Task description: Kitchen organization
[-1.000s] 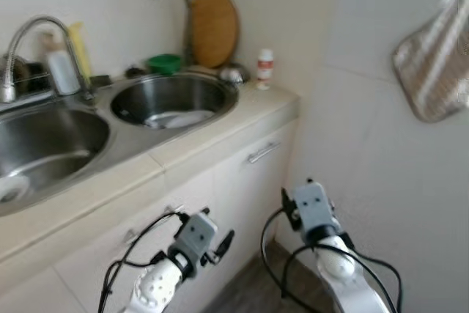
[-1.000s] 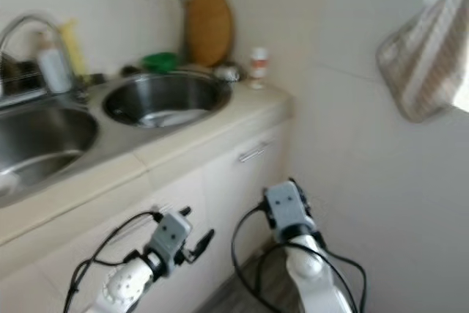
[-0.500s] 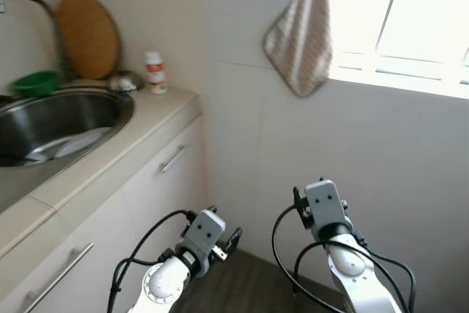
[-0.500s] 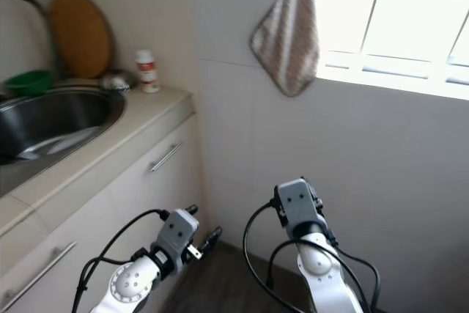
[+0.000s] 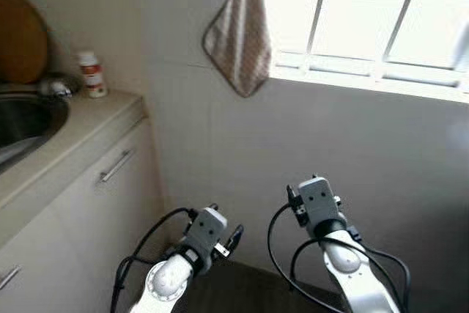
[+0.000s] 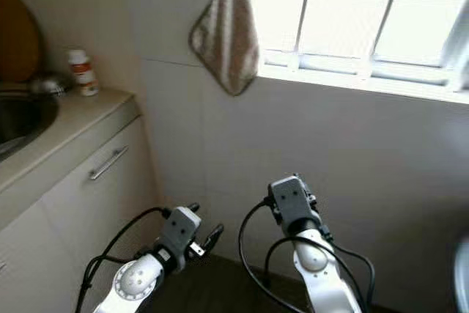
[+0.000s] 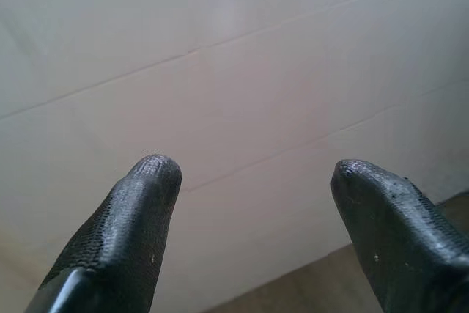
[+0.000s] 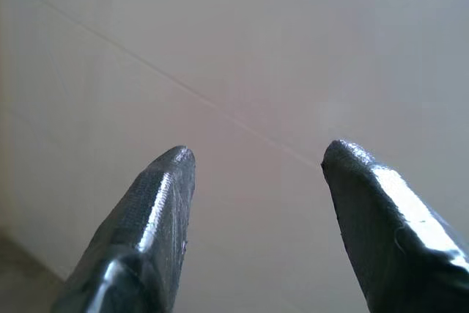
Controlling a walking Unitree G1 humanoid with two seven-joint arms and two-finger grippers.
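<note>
My left gripper [image 7: 249, 174] is open, with nothing between its fingers, and faces a pale tiled wall near the floor. My right gripper [image 8: 256, 159] is open too and faces the same bare tile. Both arms are held low in front of me, the left arm [image 5: 198, 243] beside the cabinet and the right arm [image 5: 322, 218] under the window. On the counter [image 5: 80, 119] at the left stand a small white bottle with a red label [image 5: 91, 74] and a shiny metal piece [image 5: 55, 87]. The rim of a steel sink [image 5: 18, 119] and a round wooden board [image 5: 18, 34] are at the far left.
A striped brown cloth [image 5: 238, 38] hangs on the wall beside a barred window [image 5: 366, 20]. Below the counter is a cabinet door with a metal handle [image 5: 117, 166]. Dark floor [image 5: 249, 291] lies between the cabinet and the tiled wall ahead.
The whole view has swung to the right: the taps and most of the sinks have slid off the left edge and the window has come in. Both arms stay low and open.
</note>
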